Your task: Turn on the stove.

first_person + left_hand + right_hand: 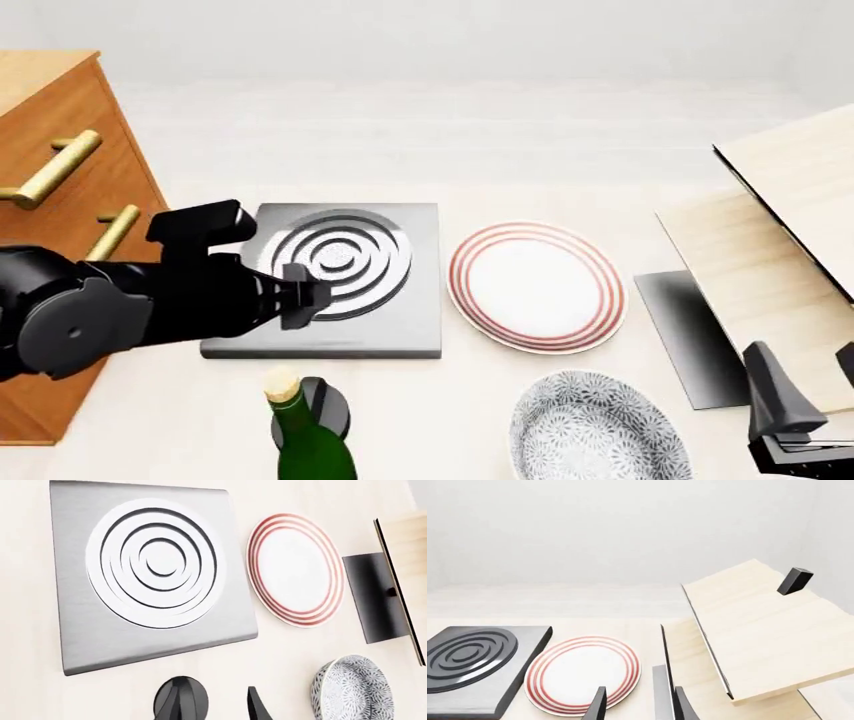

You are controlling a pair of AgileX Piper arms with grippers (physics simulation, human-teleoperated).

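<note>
left gripper [304, 298] – fingers apart, empty, over stove [400, 320] edge | stove: stiff heavy slab, smooth – press, no lifting | right gripper [637, 705] – apart, idle

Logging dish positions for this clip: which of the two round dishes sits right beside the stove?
The white plate with red rim rings, just right of the stove. The grey patterned dish lies nearer the camera, apart from it.

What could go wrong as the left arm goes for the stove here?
The left gripper hangs over the stove near its left front edge; pressing off-centre might shove the slab toward the red-ringed plate beside it. The green bottle stands just in front of the stove, so the arm could tip it if it swings toward the table's near side.
</note>
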